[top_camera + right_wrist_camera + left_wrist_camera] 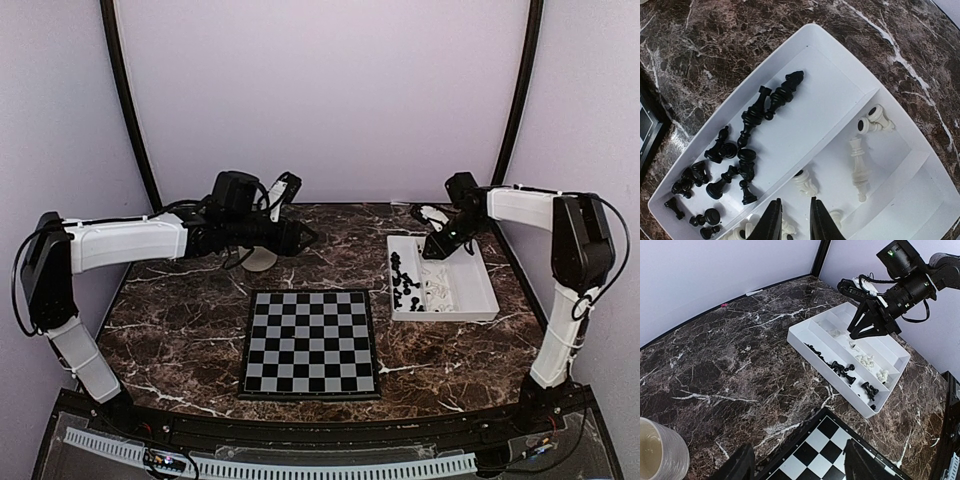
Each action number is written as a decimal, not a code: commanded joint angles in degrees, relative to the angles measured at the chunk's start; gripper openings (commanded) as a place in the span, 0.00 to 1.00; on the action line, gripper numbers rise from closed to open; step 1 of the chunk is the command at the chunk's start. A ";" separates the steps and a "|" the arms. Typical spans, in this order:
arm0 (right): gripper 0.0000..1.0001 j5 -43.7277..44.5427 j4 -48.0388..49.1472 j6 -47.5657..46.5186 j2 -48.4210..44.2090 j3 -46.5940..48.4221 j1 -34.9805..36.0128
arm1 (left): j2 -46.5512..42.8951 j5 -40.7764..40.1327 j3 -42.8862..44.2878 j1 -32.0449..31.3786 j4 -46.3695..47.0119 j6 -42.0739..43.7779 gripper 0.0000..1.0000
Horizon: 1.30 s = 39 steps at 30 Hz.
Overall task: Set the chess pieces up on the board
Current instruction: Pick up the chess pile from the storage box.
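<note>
The board [310, 342] lies flat in the middle of the table with no pieces on it. The chess pieces lie in a white tray [470, 300] to its right: black ones [747, 150] in the outer compartment, white ones [858, 165] in the one beside it. My right gripper [794, 201] hangs low over the white compartment, its jaws a narrow gap apart with nothing between them; a fallen white piece [805, 182] lies just ahead of the tips. My left gripper [802, 462] is partly open above the marble just behind the board's far edge, holding nothing.
A pale cup [260, 260] stands on the marble behind the board, under the left arm. The tray [840, 315] sits near the table's right edge, with my right gripper [856, 332] dipping into it. Purple walls close in the back and sides.
</note>
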 commanded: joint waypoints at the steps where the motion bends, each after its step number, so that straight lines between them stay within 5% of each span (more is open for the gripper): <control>1: 0.21 3.73 0.62 1.99 2.39 2.92 -0.86 | 0.15 0.63 1.83 -0.29 -1.08 -0.28 0.64; 19: 0.32 10.63 -1.69 2.45 12.04 8.89 -1.24 | 1.13 1.64 2.56 -0.29 -2.08 -0.28 0.64; 39: 0.31 8.98 -3.50 1.16 13.65 8.82 -1.27 | 1.82 2.54 3.00 -0.31 -2.60 -0.28 0.64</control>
